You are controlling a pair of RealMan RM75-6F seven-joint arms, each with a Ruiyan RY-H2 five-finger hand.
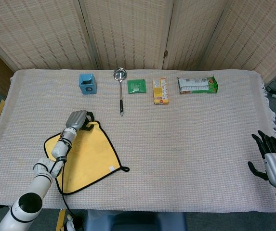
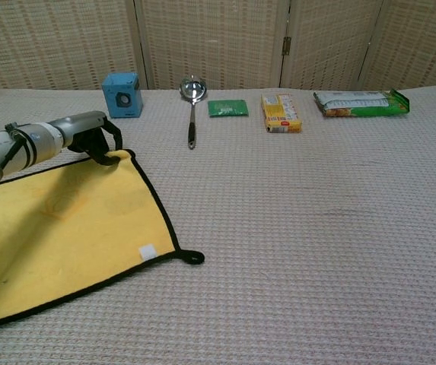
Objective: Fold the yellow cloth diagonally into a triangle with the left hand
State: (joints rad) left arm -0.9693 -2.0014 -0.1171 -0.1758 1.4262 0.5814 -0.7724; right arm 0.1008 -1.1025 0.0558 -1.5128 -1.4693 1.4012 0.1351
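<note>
The yellow cloth (image 1: 87, 154) with black edging lies flat at the table's front left; it also shows in the chest view as the yellow cloth (image 2: 65, 220). My left hand (image 1: 77, 119) sits at its far corner, fingers curled down around the hem, and looks to pinch that corner. From the chest camera, the left hand (image 2: 88, 133) has its dark fingers (image 2: 105, 156) hooked over the cloth's edge. My right hand (image 1: 272, 161) hovers off the table's front right edge, fingers spread, holding nothing.
Along the back stand a blue box (image 1: 87, 83), a metal ladle (image 1: 120, 89), a green packet (image 1: 137, 86), a yellow carton (image 1: 160, 90) and a green-and-white bag (image 1: 197, 84). A black hanging loop (image 1: 124, 169) sticks out from the cloth's near right corner.
</note>
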